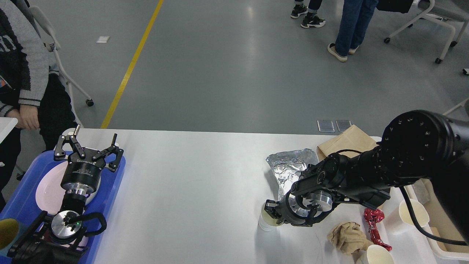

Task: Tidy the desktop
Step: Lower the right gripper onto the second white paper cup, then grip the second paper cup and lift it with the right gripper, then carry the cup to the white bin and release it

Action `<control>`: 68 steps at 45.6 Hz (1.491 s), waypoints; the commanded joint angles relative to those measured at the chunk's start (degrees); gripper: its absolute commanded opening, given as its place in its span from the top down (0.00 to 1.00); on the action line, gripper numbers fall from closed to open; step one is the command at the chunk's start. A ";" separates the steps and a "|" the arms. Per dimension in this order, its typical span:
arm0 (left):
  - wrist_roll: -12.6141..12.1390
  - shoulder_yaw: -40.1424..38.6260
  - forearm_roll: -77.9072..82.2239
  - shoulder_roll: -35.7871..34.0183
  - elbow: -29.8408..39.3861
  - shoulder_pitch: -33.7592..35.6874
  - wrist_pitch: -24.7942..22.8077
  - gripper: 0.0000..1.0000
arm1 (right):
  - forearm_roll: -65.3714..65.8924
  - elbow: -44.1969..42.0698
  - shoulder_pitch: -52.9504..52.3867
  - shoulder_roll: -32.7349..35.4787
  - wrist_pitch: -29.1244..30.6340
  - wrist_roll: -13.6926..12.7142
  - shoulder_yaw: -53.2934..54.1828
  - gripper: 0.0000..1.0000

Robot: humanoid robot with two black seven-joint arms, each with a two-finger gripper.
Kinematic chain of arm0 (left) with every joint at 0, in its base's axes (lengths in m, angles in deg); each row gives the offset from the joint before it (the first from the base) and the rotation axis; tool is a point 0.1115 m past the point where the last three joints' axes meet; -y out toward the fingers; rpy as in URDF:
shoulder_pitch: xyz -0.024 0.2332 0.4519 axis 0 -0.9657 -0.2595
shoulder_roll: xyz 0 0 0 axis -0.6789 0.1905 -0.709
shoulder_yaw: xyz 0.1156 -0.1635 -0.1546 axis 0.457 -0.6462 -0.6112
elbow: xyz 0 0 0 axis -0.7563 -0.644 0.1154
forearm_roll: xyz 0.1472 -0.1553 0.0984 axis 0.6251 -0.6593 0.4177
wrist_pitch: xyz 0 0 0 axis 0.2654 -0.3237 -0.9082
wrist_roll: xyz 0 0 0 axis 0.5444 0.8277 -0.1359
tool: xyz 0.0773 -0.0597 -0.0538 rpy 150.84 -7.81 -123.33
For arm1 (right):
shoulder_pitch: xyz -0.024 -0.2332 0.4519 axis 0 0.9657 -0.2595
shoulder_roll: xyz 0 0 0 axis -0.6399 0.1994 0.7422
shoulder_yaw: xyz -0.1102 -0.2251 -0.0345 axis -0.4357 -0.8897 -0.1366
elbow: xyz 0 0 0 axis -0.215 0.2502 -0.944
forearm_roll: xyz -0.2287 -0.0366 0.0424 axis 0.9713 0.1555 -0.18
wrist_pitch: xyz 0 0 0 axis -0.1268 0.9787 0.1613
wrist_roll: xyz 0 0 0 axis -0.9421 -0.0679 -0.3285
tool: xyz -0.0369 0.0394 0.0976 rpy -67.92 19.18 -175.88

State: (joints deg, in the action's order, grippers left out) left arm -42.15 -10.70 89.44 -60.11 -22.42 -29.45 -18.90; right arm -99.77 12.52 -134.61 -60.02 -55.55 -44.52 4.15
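The white desktop (190,183) fills the lower part of the head view. My right gripper (272,212) reaches in from the right and is shut on the rim of a white paper cup (264,223), with one finger inside the cup. The cup stands on the desktop just left of the wrist. My left gripper (94,134) is open and empty, pointing away from me above a blue tray (113,183) at the left edge.
Crumpled foil (291,165) and a brown paper bag (348,141) lie behind my right arm. A red wrapper (373,227), a crumpled brown napkin (346,238) and two paper cups (410,214) (377,255) lie near the cream bin (439,249). A white plate (45,190) sits in the tray.
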 commanded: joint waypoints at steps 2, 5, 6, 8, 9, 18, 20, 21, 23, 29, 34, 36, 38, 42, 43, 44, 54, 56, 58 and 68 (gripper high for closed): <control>-0.02 0.00 0.00 -0.01 0.01 -0.04 0.00 0.04 | -0.04 2.80 -2.44 0.77 0.25 -0.14 0.05 1.00; -0.02 0.00 0.00 -0.01 0.01 -0.04 0.00 0.04 | -0.04 4.65 -4.37 1.73 0.86 -0.23 0.05 1.00; -0.02 0.00 0.00 0.08 0.01 -0.04 0.00 0.04 | -0.04 5.35 -5.25 2.26 1.30 -0.14 -0.04 1.00; -0.02 0.00 0.00 -0.01 0.01 -0.04 0.00 0.04 | -0.13 7.37 -7.62 3.66 2.70 -0.14 -0.04 1.00; -0.02 0.00 0.00 -0.01 0.01 -0.04 0.00 0.04 | -0.13 8.60 -9.02 4.45 3.58 -0.23 -0.22 1.00; 0.06 0.00 0.09 -0.01 0.01 -0.04 0.00 0.04 | -0.04 19.33 -29.14 11.49 16.58 -0.14 -4.17 1.00; -0.02 0.00 0.00 0.08 0.01 -0.04 0.00 0.04 | 0.13 20.29 -32.48 12.54 19.57 -0.14 -4.61 1.00; -0.02 0.00 0.09 -0.01 0.01 -0.04 0.00 0.04 | 0.31 20.56 -34.15 13.24 21.41 -0.14 -4.96 1.00; -0.02 0.00 0.00 -0.01 0.01 -0.04 0.00 0.04 | 0.83 21.44 -37.93 14.39 25.19 -0.14 -5.66 1.00; 0.06 0.00 0.00 -0.01 0.01 -0.04 0.00 0.04 | 2.50 24.25 -48.92 17.82 35.13 -0.05 -6.28 1.00; 0.06 0.00 0.00 -0.01 0.01 -0.04 0.00 0.04 | 4.35 25.66 -54.82 18.88 39.88 -0.05 -6.98 1.00; 0.06 0.00 0.00 -0.01 0.01 -0.04 0.00 0.04 | 4.35 25.84 -56.66 19.31 40.85 0.04 -7.51 1.00; 0.06 0.00 0.00 -0.01 0.01 -0.04 0.00 0.04 | 4.35 26.27 -57.81 19.67 40.94 0.12 -7.95 1.00; 0.06 0.00 0.00 -0.01 0.01 -0.04 0.00 0.04 | 4.35 26.80 -58.52 19.75 40.94 0.12 -8.48 1.00; 0.06 0.00 0.00 -0.01 0.01 -0.04 0.00 0.04 | 4.35 26.89 -58.69 19.75 40.94 0.12 -8.65 1.00; 0.06 0.00 0.00 -0.01 0.01 -0.04 0.00 0.04 | 4.35 27.07 -58.87 19.67 41.03 0.12 -8.92 1.00; 0.06 0.00 0.09 -0.01 0.01 -0.04 0.00 0.04 | 4.61 27.42 -61.07 19.58 41.38 0.04 -11.99 1.00; 0.06 0.00 0.00 -0.01 -0.08 -0.04 0.00 0.04 | 4.79 27.42 -60.80 19.49 41.29 0.04 -12.69 1.00; 0.06 0.00 0.00 -0.01 0.01 -0.04 0.00 0.04 | 4.88 27.42 -60.63 19.49 41.29 0.04 -13.40 1.00; 0.06 0.00 0.00 -0.01 -0.08 -0.04 0.00 0.04 | 9.27 26.19 -56.24 20.89 40.24 0.12 -19.55 1.00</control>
State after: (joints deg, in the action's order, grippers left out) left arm -42.09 -10.70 89.44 -60.12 -22.42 -29.49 -18.90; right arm -93.18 39.68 -193.53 -40.33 -14.60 -44.44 -12.31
